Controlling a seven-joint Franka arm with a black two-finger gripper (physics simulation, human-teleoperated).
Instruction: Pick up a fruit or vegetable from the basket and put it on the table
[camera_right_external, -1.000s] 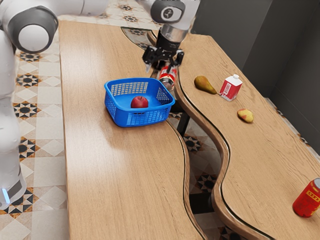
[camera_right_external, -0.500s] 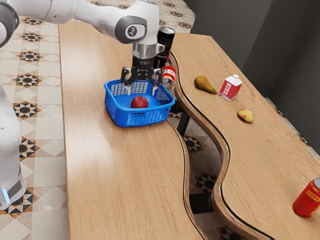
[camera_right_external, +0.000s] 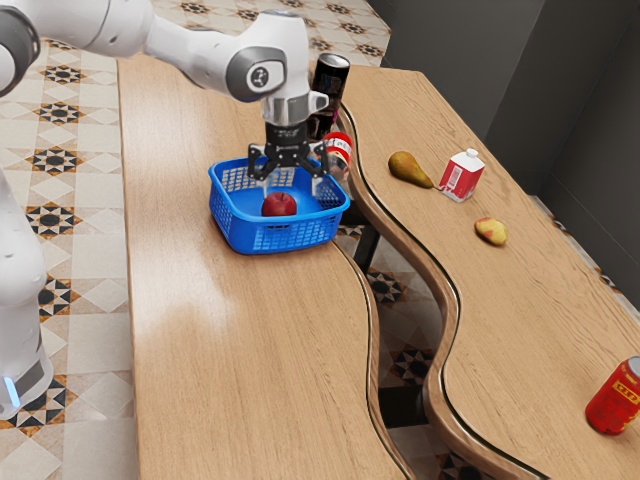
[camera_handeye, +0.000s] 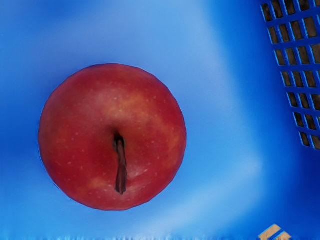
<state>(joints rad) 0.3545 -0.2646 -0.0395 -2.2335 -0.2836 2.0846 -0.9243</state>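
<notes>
Hovering over blue basket (camera_right_external: 285, 239), jaws spread wide, nothing held. Red apple (camera_right_external: 279, 206) sits upright inside basket. Probably firm and fairly light, but skin could be slippery and bruise if crushed. I'd go for opposite sides at fattest part, gentle squeeze, skip stem (camera_handeye: 121, 170) lol.

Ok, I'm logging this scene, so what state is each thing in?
Hand: open, over the basket
Apple: in the basket, ungripped, stem up
Basket: upright, holding the apple
Pear: lying on its side
Yellow-red fruit: resting on the table
Carton: upright
Red can: upright
Black can: upright
Red-and-white container: partly hidden, tilt unclear
</notes>
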